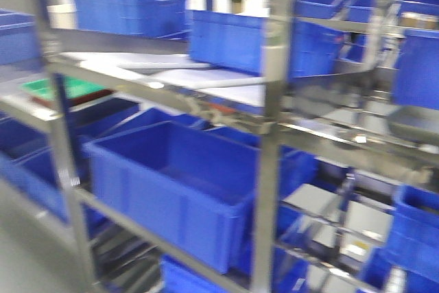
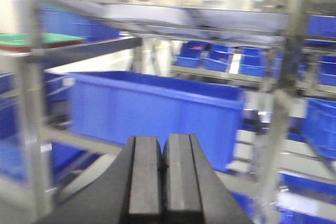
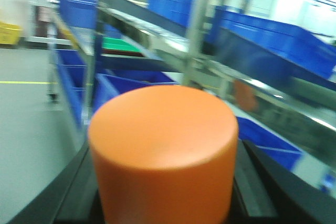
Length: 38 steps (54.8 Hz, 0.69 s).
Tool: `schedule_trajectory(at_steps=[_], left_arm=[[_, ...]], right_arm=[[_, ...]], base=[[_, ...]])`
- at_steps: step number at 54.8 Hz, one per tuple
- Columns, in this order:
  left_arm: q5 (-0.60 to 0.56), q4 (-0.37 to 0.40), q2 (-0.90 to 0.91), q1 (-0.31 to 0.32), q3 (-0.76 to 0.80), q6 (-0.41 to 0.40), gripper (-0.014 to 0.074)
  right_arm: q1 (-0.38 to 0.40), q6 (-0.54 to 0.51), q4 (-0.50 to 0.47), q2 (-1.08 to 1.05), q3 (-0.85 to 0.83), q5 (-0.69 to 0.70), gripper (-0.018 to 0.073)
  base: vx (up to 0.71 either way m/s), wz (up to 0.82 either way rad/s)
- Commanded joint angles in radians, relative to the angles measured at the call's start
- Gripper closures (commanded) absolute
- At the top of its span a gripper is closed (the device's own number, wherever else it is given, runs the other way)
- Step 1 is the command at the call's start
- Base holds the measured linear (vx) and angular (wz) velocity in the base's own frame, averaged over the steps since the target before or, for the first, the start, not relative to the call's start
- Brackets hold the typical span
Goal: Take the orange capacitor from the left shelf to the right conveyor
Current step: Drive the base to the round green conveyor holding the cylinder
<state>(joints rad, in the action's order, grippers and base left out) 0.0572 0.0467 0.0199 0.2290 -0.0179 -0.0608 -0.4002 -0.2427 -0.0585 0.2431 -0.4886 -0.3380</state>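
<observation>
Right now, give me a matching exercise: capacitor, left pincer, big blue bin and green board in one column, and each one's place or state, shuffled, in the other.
Column one
1. capacitor
2. left pincer
3. big blue bin
4. green board

Column two
a. lying flat, far left in the front view
b. shut, nothing in it
c. held in the right pincer
d. open-topped, on a lower level of the shelf

Pairs: 1-c, 2-b, 3-d, 4-a
</observation>
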Motion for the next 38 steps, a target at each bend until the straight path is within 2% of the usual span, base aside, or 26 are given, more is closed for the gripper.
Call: schedule_trajectory(at_steps=[1, 38], left_arm=[[-0.081, 0.005, 0.005, 0.008, 0.030, -0.006, 0.0603], [-0.081, 0.005, 0.005, 0.008, 0.030, -0.006, 0.0603]], right_arm=[[0.001, -0.002, 0.007, 0.010, -0.029, 0.091, 0.0567], [0.001, -0.002, 0.007, 0.010, -0.029, 0.088, 0.0567]], base=[[-0.14, 0.65], [-0.09, 0.68]])
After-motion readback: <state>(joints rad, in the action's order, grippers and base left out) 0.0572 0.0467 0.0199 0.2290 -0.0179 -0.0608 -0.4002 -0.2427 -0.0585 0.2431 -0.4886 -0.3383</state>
